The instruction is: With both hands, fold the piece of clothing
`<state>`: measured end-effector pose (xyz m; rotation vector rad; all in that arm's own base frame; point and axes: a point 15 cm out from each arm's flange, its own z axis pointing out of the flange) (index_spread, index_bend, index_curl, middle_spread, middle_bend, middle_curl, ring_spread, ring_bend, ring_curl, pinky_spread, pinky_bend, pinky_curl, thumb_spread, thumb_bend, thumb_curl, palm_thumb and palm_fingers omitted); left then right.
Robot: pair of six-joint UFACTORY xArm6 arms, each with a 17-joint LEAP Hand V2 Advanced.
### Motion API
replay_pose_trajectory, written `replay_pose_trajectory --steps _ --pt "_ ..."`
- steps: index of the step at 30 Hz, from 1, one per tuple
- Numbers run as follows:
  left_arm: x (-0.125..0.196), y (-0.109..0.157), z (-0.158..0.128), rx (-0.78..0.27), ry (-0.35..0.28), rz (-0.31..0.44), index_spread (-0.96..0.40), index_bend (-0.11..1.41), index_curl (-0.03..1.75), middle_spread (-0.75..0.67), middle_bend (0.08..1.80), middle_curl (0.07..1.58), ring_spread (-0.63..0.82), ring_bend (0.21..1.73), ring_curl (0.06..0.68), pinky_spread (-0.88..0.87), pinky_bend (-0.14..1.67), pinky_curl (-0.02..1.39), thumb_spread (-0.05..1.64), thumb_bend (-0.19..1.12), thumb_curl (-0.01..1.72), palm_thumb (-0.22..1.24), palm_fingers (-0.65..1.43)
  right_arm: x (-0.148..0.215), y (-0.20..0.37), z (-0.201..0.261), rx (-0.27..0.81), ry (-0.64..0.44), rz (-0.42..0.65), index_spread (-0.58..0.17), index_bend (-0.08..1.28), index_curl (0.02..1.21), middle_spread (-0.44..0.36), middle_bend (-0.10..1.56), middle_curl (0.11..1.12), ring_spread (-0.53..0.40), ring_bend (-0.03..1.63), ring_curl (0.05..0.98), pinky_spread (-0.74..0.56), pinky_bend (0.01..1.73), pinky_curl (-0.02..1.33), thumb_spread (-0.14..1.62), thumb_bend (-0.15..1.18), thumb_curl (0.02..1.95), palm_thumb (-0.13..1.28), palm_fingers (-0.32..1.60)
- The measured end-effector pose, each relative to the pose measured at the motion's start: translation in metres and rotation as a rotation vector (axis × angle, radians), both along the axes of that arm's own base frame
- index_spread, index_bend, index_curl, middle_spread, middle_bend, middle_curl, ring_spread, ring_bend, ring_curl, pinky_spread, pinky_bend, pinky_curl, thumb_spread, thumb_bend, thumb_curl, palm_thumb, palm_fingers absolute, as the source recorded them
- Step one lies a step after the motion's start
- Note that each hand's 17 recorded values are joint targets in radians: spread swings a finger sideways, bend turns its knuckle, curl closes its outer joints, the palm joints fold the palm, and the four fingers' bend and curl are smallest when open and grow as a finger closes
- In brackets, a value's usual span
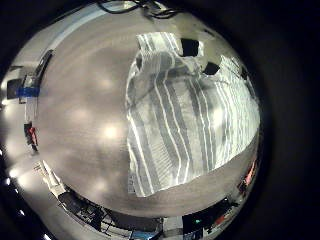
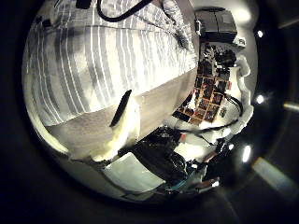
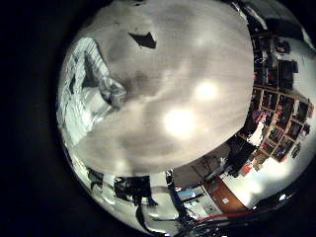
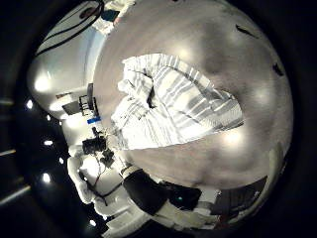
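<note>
Striped garment (image 1: pixel 185 110) rumpled on table (image 1: pixel 85 110), bare surface around; hand states unclear

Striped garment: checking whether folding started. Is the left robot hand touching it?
Cannot tell: left little finger side palm view shows left robot hand fingertips over the garment, contact unclear.

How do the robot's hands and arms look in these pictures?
Little shows. Of the left hand, two dark, blocky parts over the striped cloth, and one dark tapered part in its thumb side view. Of the right hand, one dark angular part over the table. An arm shows, cream with a black section.
</note>
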<state>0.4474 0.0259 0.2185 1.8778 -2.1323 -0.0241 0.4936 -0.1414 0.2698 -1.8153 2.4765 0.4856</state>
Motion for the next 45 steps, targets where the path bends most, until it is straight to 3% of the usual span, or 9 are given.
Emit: replay_pose_trajectory --steps 10,17,20,22,25,27,30,36,45 --pt "-0.004 0.004 -0.020 0.010 0.018 0.006 -0.08 0.23 0.64 0.14 0.19 0.44 0.18 0.66 0.287 0.28 0.18 0.57 1.23 -0.02 0.30 0.36 0.22 -0.005 0.025 -0.045 0.033 0.091 0.045 -0.238 0.15 0.26 0.029 0.49 0.40 -0.003 0.99 0.337 0.41 0.85 0.46 1.11 -0.02 0.31 0.23 0.19" --pt "-0.007 0.010 -0.022 0.030 0.021 -0.006 -0.08 0.24 0.61 0.14 0.18 0.42 0.20 0.64 0.275 0.30 0.18 0.52 1.23 -0.02 0.30 0.35 0.23 -0.002 0.042 -0.065 0.043 0.120 0.083 -0.233 0.18 0.28 -0.037 0.58 0.43 -0.137 1.13 0.375 0.27 0.86 0.45 1.12 -0.02 0.32 0.30 0.39" --pt "-0.008 0.012 -0.025 0.034 0.031 -0.008 -0.08 0.23 0.60 0.14 0.18 0.41 0.20 0.63 0.270 0.31 0.19 0.50 1.23 -0.02 0.30 0.35 0.23 -0.002 0.052 -0.070 0.051 0.136 0.104 -0.236 0.17 0.29 -0.074 0.67 0.46 -0.189 1.19 0.391 0.16 0.91 0.45 1.13 -0.01 0.33 0.35 0.56" --pt "-0.007 0.011 -0.028 0.037 0.037 -0.012 -0.08 0.23 0.60 0.14 0.18 0.40 0.20 0.63 0.268 0.31 0.19 0.49 1.23 -0.02 0.30 0.35 0.24 -0.002 0.054 -0.073 0.058 0.141 0.106 -0.264 0.17 0.28 -0.116 0.74 0.49 -0.225 1.24 0.394 -0.07 1.03 0.45 1.13 0.01 0.35 0.43 0.84" --pt "-0.004 0.011 -0.029 0.036 0.035 -0.013 -0.08 0.23 0.59 0.14 0.18 0.39 0.20 0.63 0.265 0.31 0.19 0.47 1.23 -0.02 0.30 0.35 0.24 0.000 0.065 -0.072 0.081 0.137 0.109 -0.316 0.27 0.33 -0.153 0.81 0.54 -0.232 1.25 0.416 -0.29 1.02 0.44 1.14 0.04 0.37 0.54 1.08" --pt "-0.003 0.009 -0.030 0.035 0.038 -0.015 -0.08 0.23 0.58 0.14 0.18 0.39 0.21 0.62 0.263 0.31 0.19 0.47 1.23 -0.02 0.30 0.35 0.24 0.001 0.069 -0.073 0.092 0.138 0.110 -0.369 0.45 0.42 -0.174 0.90 0.59 -0.229 1.24 0.444 -0.39 1.04 0.47 1.14 0.09 0.40 0.69 1.26" --pt "-0.004 0.010 -0.031 0.035 0.041 -0.016 -0.08 0.22 0.57 0.14 0.18 0.38 0.21 0.62 0.261 0.31 0.19 0.46 1.23 -0.02 0.30 0.35 0.25 0.005 0.083 -0.071 0.109 0.126 0.118 -0.403 0.63 0.53 -0.187 1.03 0.65 -0.222 1.27 0.474 -0.37 1.13 0.50 1.12 0.15 0.45 0.85 1.32" --pt "-0.006 0.003 -0.033 0.019 0.042 -0.029 -0.06 0.19 0.55 0.14 0.18 0.37 0.21 0.62 0.256 0.31 0.20 0.44 1.23 -0.02 0.30 0.35 0.24 0.000 0.075 -0.062 0.161 0.091 0.069 -0.396 0.91 0.71 -0.183 1.21 0.74 -0.208 1.37 0.539 -0.31 1.26 0.57 1.11 0.17 0.53 0.98 1.22" --pt "-0.016 -0.011 -0.030 0.009 0.032 -0.051 -0.04 0.18 0.51 0.15 0.18 0.36 0.24 0.62 0.252 0.33 0.21 0.43 1.23 -0.02 0.30 0.35 0.22 -0.026 0.026 -0.049 0.161 0.027 -0.005 -0.348 1.01 0.84 -0.159 1.31 0.78 -0.185 1.46 0.596 -0.27 1.32 0.61 1.10 0.16 0.64 1.05 1.16"
